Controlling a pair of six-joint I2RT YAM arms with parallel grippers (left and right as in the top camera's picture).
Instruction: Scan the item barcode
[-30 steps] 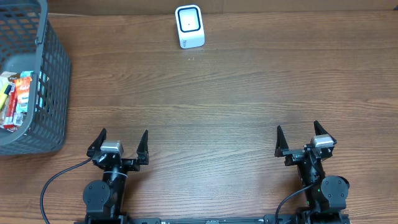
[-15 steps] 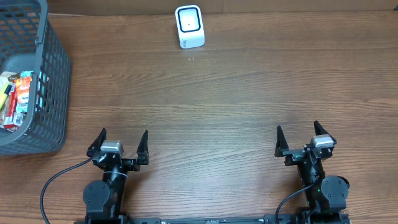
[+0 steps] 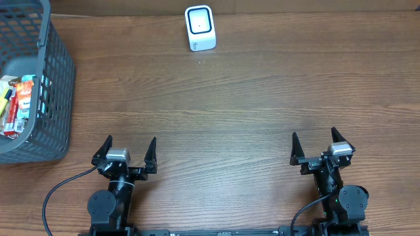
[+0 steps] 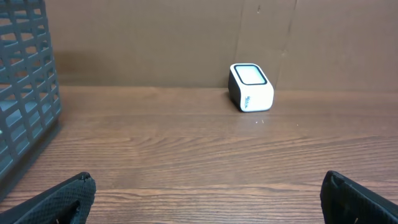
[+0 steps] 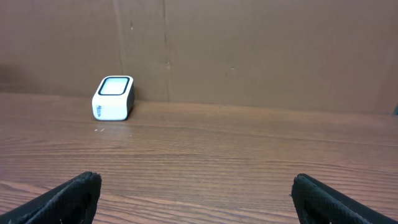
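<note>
A white barcode scanner (image 3: 200, 27) with a pale, dark-rimmed window stands at the far middle of the wooden table; it also shows in the left wrist view (image 4: 251, 87) and the right wrist view (image 5: 113, 98). Packaged items (image 3: 20, 103) in red, orange and white wrappers lie inside a grey basket (image 3: 56, 78) at the far left. My left gripper (image 3: 128, 145) rests at the near left edge, open and empty. At the near right, my right gripper (image 3: 315, 141) is open and empty too. Both are far from the scanner, but the left one is close to the basket.
The basket's mesh wall (image 4: 25, 99) fills the left edge of the left wrist view. A brown cardboard wall (image 5: 249, 50) closes off the far side of the table. Bare wood (image 3: 216, 111) lies between the grippers and the scanner.
</note>
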